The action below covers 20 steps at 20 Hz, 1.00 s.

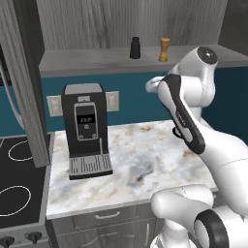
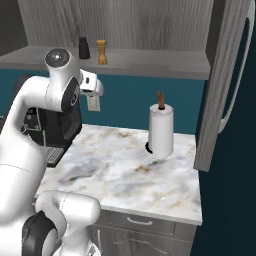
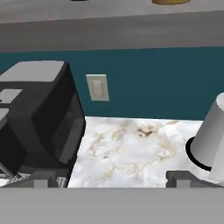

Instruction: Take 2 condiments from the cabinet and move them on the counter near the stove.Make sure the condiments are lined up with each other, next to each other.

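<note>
On the grey shelf board (image 1: 111, 60) of the open cabinet stand the squat black shaker (image 1: 135, 48) (image 2: 84, 48) and, to its right, the tan wooden mill (image 1: 164, 49) (image 2: 101, 52). My gripper (image 3: 113, 181) hangs below the shelf's front edge, lower than both condiments and apart from them. It is open, its two fingertips (image 3: 41, 179) spread wide with nothing between them. In the hand view only the condiments' bases show, at the top edge. The marble counter (image 1: 145, 164) lies beneath, and the black stove (image 1: 14, 189) is at its left.
A black-and-silver coffee machine (image 1: 86, 128) (image 3: 39, 118) stands on the counter's left part. A white paper-towel roll (image 2: 161, 130) (image 3: 212, 135) stands at the right. The cabinet doors (image 1: 24, 82) (image 2: 220, 85) hang open on both sides. A wall outlet (image 3: 97, 87) sits on the teal backsplash.
</note>
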Motion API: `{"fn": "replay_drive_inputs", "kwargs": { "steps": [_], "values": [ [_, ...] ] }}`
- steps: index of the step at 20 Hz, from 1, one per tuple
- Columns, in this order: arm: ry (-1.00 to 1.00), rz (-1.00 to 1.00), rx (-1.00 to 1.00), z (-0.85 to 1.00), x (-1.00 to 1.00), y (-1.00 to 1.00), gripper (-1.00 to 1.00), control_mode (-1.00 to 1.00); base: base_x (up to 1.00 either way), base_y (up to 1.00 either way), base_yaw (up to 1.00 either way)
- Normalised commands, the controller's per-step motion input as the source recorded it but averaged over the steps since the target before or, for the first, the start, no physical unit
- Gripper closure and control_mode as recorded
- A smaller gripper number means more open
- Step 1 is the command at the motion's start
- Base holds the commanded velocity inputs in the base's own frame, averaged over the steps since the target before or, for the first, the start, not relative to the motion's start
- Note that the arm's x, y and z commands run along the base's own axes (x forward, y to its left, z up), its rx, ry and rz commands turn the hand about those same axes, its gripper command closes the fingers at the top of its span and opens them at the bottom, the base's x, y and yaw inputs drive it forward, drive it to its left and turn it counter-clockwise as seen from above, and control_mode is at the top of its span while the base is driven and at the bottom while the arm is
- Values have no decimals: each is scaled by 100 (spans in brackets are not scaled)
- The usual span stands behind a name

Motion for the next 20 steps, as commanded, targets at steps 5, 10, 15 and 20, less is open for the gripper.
{"fn": "replay_drive_inputs", "kwargs": {
  "steps": [5,10,15,20],
  "values": [
    [-21,0,0,44,39,46,-100,-100,0,0,0],
    [-2,0,0,44,31,29,-100,-100,0,0,0],
    [0,-2,-3,40,22,6,-100,-100,0,0,0],
    [0,-5,-2,19,28,0,-100,-100,0,0,0]
  ]
}}
